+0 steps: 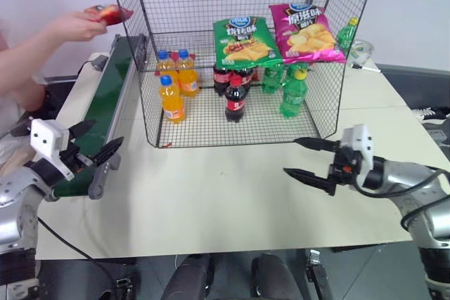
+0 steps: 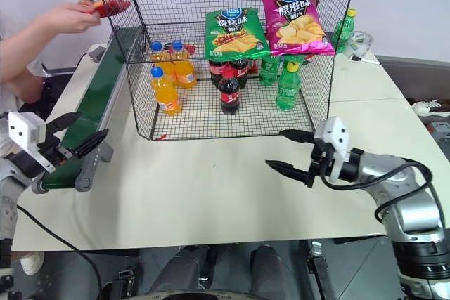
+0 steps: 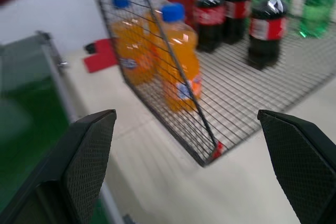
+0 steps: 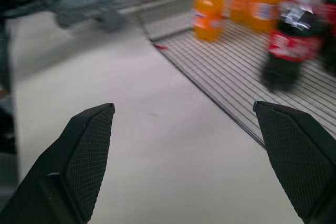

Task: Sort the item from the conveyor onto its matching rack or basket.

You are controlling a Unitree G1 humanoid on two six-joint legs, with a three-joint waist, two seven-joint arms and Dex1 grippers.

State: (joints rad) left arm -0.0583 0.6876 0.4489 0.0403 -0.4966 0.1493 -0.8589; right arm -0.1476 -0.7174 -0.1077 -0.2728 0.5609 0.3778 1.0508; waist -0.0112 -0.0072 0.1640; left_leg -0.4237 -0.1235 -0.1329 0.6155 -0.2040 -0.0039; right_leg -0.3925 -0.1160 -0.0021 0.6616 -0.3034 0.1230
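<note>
A person's hand [image 1: 74, 26] holds the red chip bag, the item [image 1: 109, 13], in the air above the far end of the conveyor [image 1: 105, 107], a dark-green belt along the table's left side. The black wire rack [image 1: 239, 54] stands at the back centre. My left gripper [image 1: 95, 140] hovers open over the conveyor's near end with nothing in it. My right gripper [image 1: 304, 158] is open and bare above the table, in front of the rack's right corner, pointing left.
On the rack's bottom tier stand orange soda bottles [image 1: 171, 96], cola bottles [image 1: 235, 100] and green bottles [image 1: 293, 93]. A green chip bag [image 1: 242, 40] and a pink chip bag [image 1: 307, 31] lie on the tier above. The pale table [image 1: 225, 194] stretches in front.
</note>
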